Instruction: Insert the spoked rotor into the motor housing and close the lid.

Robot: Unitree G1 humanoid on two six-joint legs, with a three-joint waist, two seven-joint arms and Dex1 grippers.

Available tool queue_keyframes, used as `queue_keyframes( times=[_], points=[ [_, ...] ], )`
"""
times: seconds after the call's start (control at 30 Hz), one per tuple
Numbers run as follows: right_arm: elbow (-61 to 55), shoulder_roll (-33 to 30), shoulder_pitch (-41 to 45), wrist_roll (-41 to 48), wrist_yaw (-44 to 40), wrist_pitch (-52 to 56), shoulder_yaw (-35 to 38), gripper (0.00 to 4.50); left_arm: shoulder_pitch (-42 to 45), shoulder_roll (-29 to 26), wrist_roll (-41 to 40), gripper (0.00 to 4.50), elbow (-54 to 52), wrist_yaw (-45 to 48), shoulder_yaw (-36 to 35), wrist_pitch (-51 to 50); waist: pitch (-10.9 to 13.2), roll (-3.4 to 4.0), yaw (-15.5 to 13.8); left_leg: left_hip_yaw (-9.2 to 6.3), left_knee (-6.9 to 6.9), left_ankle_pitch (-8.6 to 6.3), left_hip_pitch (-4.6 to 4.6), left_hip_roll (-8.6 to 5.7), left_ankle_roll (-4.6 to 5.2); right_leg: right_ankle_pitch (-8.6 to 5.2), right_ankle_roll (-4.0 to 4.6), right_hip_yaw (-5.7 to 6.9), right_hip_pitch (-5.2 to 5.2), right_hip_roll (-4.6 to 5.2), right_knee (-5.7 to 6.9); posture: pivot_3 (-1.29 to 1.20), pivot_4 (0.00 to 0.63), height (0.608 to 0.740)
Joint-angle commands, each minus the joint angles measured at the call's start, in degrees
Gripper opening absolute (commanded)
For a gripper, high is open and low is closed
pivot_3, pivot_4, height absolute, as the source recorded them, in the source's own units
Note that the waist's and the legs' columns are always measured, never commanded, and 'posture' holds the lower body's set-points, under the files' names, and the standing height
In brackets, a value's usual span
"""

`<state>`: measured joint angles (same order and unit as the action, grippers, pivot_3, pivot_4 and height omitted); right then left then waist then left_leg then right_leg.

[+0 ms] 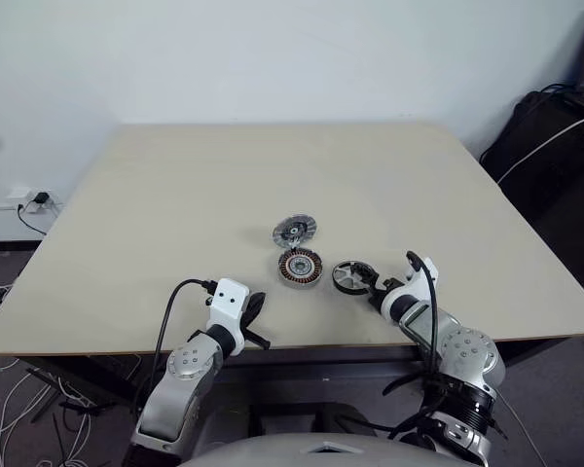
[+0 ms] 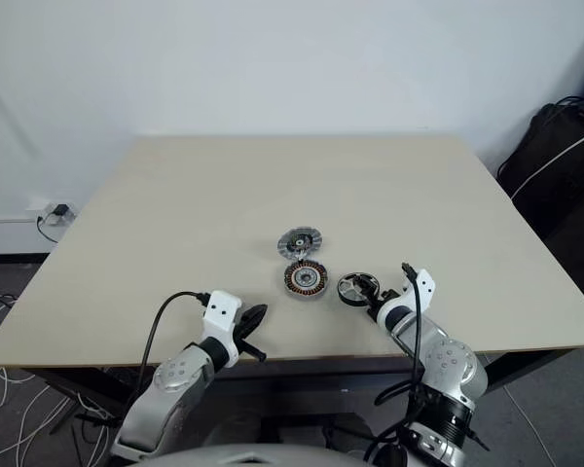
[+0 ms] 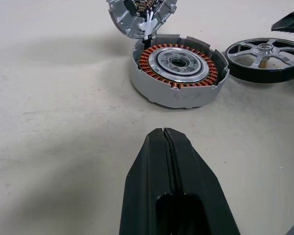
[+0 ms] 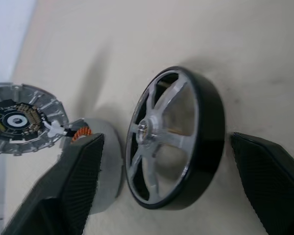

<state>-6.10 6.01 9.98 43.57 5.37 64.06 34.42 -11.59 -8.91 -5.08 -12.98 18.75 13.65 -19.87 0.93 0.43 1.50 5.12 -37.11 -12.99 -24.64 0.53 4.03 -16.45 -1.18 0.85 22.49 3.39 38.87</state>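
My right gripper [image 4: 169, 161] stands open, one finger on each side of the spoked wheel [image 1: 351, 276], not touching it. The wheel lies flat on the table [image 1: 175, 195], hub up, right of centre in the head view. Just left of it sits the motor housing [image 1: 300, 267], copper windings facing up. The ribbed lid [image 1: 294, 232] lies just above it in the frame. My left gripper [image 3: 172, 147] is closed and empty, pointing toward the housing.

A pale beige bench [image 1: 175, 214] stands against a white wall [image 1: 273, 58]. Beyond its right edge sits a black bag [image 1: 555, 165]; cables [image 1: 0, 292] trail on the floor by its left edge.
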Motion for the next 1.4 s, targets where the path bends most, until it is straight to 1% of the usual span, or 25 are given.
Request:
queue_keyframes(
  times=[0.03, 0.27, 0.3, 0.33, 0.53, 0.67, 0.77, 1.03, 1.17, 1.4],
  points=[
    [0.09, 1.75, 1.28, 3.79, 0.60, -1.26, 0.91, 3.23, 0.53, 0.15, -0.08, 0.00, -2.44, -0.22, 0.15, 0.27, 0.00, 0.00, 0.01, 0.00, 0.00, 0.00, 0.00, 0.00, 0.00, 0.00, 0.00, 0.00, 0.00, 0.00, 0.00, 0.00, 0.000, 0.740],
    [0.03, 1.39, 0.03, 7.21, 2.67, -1.31, 1.14, 0.84, 0.40, 0.20, -0.11, 0.00, -2.50, -0.25, 0.26, 0.15, -0.02, 0.06, 0.07, 0.00, 0.02, 0.00, -0.01, 0.00, 0.01, 0.00, 0.00, -0.01, 0.00, 0.00, -0.02, 0.00, 0.000, 0.740],
    [-0.14, 1.31, -0.39, 7.81, 3.07, -1.30, 1.01, 0.57, 0.41, 0.21, -0.13, 0.00, -2.50, -0.23, 0.28, 0.10, -0.04, 0.06, 0.08, 0.00, 0.02, 0.00, 0.01, 0.00, 0.01, 0.00, 0.00, 0.00, -0.02, 0.00, -0.03, 0.00, 0.000, 0.740],
    [-0.25, 1.20, -0.78, 8.38, 3.43, -1.35, 0.82, 0.42, 0.39, 0.20, -0.13, 0.00, -2.52, -0.23, 0.32, 0.09, -0.06, 0.02, -0.06, 0.00, 0.03, 0.00, 0.02, 0.00, 0.01, 0.00, -0.01, 0.00, -0.03, 0.00, -0.03, 0.00, 0.000, 0.740],
    [-1.68, 1.86, -2.54, 12.41, 6.12, -1.54, 0.77, 0.42, 0.29, 0.16, -0.15, 0.00, -2.52, -0.12, 0.52, 0.11, -0.06, 0.08, -0.11, 0.00, 0.04, -0.01, 0.00, 0.00, 0.03, 0.00, -0.01, 0.00, -0.02, 0.04, -0.07, 0.00, 0.000, 0.740],
    [-4.12, 3.21, -2.03, 18.97, 7.90, -2.80, 1.06, 0.42, 0.30, 0.11, -0.19, 0.00, -2.49, -0.09, 0.58, 0.10, -0.01, 0.16, -0.14, 0.00, 0.11, -0.02, -0.04, 0.00, 0.03, -0.01, -0.01, 0.01, 0.00, 0.05, -0.14, 0.00, 0.000, 0.740],
    [-5.81, 3.69, -1.35, 24.05, 8.20, -3.27, -0.65, 0.42, 0.38, 0.09, -0.22, 0.00, -2.40, 0.00, 0.63, 0.15, 0.09, 0.26, 0.09, 0.00, 0.12, -0.02, -0.08, 0.00, 0.04, 0.00, -0.01, 0.00, 0.04, 0.04, -0.15, 0.00, 0.000, 0.740],
    [-5.66, 3.94, -0.35, 31.69, 10.12, -4.77, -7.04, 0.42, 0.13, -0.08, -0.35, 0.00, -2.92, -0.11, 0.38, 0.12, 0.16, 0.21, 0.45, 0.01, 0.12, -0.01, -0.08, 0.00, 0.07, 0.00, -0.03, 0.00, 0.02, 0.01, -0.15, 0.00, 0.000, 0.740],
    [-3.70, 3.77, 0.16, 32.37, 10.09, -5.78, -10.98, 0.42, -0.28, -0.08, -0.38, 0.00, -3.19, -0.24, 0.32, 0.10, 0.18, 0.19, 0.52, 0.01, 0.12, -0.01, -0.08, 0.00, 0.08, 0.00, -0.04, 0.00, 0.02, 0.01, -0.16, 0.00, 0.000, 0.740],
    [1.63, 3.20, 1.75, 30.36, 8.00, -7.39, -16.05, 0.42, -1.03, -0.17, -0.37, 0.00, -3.95, -0.71, -0.14, -0.08, 0.19, 0.18, 0.50, 0.01, 0.12, -0.01, -0.07, 0.00, 0.08, 0.01, -0.05, 0.00, 0.02, 0.01, -0.16, 0.00, 0.000, 0.740]
  ],
)
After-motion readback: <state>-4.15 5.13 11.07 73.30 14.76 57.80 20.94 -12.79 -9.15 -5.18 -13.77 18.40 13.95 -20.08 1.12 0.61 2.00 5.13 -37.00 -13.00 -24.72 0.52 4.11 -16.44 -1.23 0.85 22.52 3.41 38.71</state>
